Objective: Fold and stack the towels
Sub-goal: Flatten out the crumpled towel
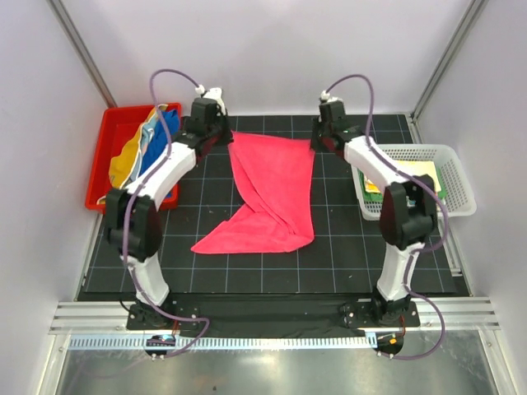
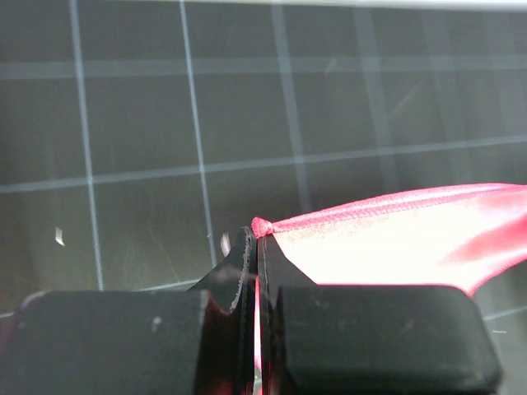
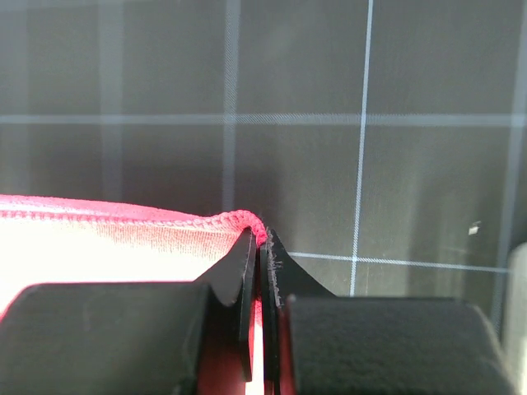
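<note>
A pink-red towel (image 1: pixel 272 193) lies stretched down the middle of the black grid mat, its near part folded over to the left. My left gripper (image 1: pixel 228 138) is shut on its far left corner (image 2: pixel 262 225). At the far right corner (image 3: pixel 255 224) my right gripper (image 1: pixel 314 141) is shut too. The hemmed far edge (image 2: pixel 395 206) runs taut between the two grippers. Other towels, blue and yellow (image 1: pixel 148 144), sit heaped in the red bin. A yellow and a green towel (image 1: pixel 412 177) lie in the white basket.
The red plastic bin (image 1: pixel 107 169) stands at the mat's far left. At the right edge is the white mesh basket (image 1: pixel 457 177). The grey walls close in on both sides and behind. Both arms reach forward over the mat.
</note>
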### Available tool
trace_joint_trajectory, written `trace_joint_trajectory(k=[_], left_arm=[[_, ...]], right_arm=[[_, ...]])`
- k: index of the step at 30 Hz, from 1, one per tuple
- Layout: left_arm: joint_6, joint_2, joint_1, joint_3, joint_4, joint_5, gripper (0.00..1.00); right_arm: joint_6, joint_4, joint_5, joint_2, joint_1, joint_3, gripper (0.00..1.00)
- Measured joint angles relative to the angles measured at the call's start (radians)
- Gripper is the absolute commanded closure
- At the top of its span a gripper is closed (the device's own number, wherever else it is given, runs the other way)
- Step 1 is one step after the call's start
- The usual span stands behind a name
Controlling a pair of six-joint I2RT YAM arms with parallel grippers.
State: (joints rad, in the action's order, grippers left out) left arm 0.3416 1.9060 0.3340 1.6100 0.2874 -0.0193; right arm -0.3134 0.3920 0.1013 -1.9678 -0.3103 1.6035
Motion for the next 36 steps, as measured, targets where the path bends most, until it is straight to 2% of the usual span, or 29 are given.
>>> trace_joint_trajectory(k=[9, 15, 19, 23, 36], left_arm=[[-0.003, -0.465, 0.078, -0.247, -0.097, -0.040, 1.00], [-0.030, -0.687, 0.163, -0.286, -0.063, -0.055, 1.00], [-0.060, -0.813, 0.214, -0.238, -0.013, -0.050, 1.00], [-0.086, -0.873, 0.252, -0.145, 0.026, -0.026, 1.00], [-0.107, -0.945, 0.261, 0.062, 0.142, 0.156, 1.00]], right_arm=[[0.020, 0.010, -0.024, 0.395, -0.041, 0.002, 0.99], [0.024, 0.045, -0.050, 0.608, -0.089, 0.004, 0.99], [0.023, 0.072, -0.079, 0.702, -0.108, 0.029, 0.99], [0.022, 0.098, -0.117, 0.752, -0.116, 0.082, 0.99], [0.019, 0.167, -0.225, 0.810, -0.120, 0.234, 0.99]])
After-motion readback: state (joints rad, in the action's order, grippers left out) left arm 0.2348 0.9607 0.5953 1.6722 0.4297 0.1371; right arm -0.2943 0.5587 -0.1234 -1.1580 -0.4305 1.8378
